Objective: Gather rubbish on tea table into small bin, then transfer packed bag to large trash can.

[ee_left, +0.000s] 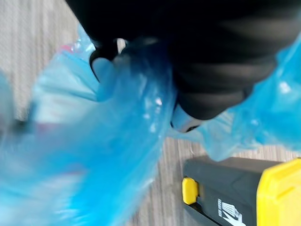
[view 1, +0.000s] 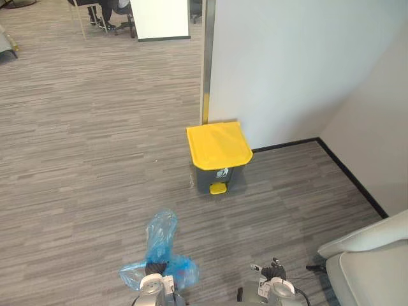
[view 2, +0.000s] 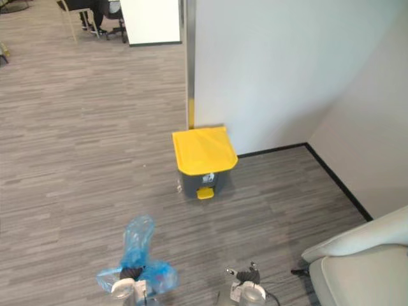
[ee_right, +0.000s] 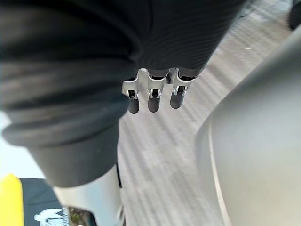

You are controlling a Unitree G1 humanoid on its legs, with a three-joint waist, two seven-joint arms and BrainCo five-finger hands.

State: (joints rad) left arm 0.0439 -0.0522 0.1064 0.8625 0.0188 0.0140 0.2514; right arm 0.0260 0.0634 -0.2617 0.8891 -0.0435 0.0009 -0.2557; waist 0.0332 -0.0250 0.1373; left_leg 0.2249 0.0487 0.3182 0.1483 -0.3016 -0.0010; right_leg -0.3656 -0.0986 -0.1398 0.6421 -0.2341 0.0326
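A: What is counted, near to far?
B: Two hands, one bag, one armchair, one bin.
A: Left hand?
B: The left hand (view 1: 153, 285) is seen clenched on the gathered neck of a thin blue plastic rubbish bag (view 1: 160, 236). The bag is held over the grey wood-look floor (view 1: 83, 159). Its contents cannot be made out.
A: Right hand?
B: The right hand (ee_right: 152, 96) is seen released, fingers hanging straight, nothing held, near a pale cushioned armchair (view 1: 373, 261).
A: Containers?
B: A dark grey pedal bin with a yellow lid (view 1: 218, 150) is found farther off by the white wall (view 1: 293, 64). The lid is shut, the inside is hidden, and it is well apart from the bag.
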